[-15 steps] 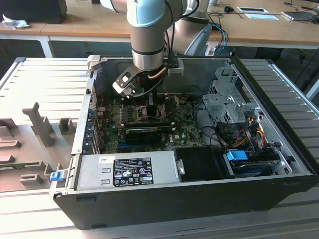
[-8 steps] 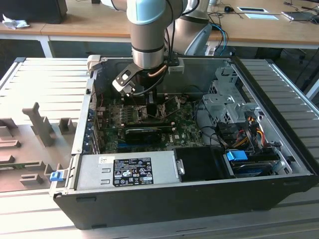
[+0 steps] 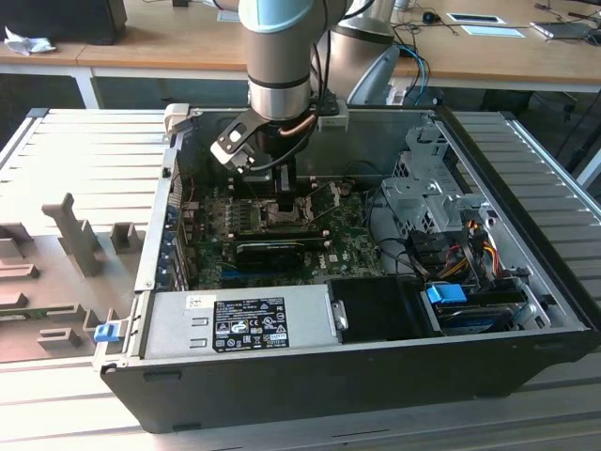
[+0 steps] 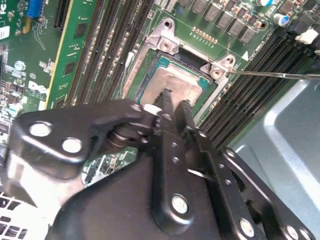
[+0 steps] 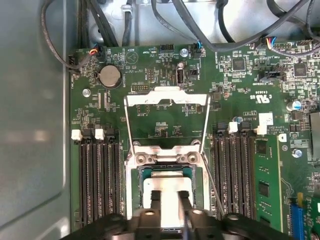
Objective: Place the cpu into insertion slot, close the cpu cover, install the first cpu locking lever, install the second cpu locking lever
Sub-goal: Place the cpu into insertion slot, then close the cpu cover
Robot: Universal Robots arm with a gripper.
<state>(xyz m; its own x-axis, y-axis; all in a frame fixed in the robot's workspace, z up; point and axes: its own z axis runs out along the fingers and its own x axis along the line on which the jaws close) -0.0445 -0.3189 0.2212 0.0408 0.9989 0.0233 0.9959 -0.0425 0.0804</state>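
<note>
In the exterior view the jaws reach low into the open computer case [image 3: 376, 376], over the motherboard [image 3: 349, 246]. The drive cage [image 3: 423, 202] stands well apart from them.

In the second wrist view the jaws stand a narrow gap apart and grip nothing. Just under their tips the cpu [image 4: 175, 82] lies in the insertion slot [image 4: 162, 41]; contact cannot be told. Seating likely wants the chip flat and square, without sideways drag. A thin locking lever [image 4: 275, 75] juts out nearby.

In the first wrist view the cpu cover [image 5: 167, 96] stands open beyond the jaws, and memory slots [image 5: 97, 185] flank them.
</note>
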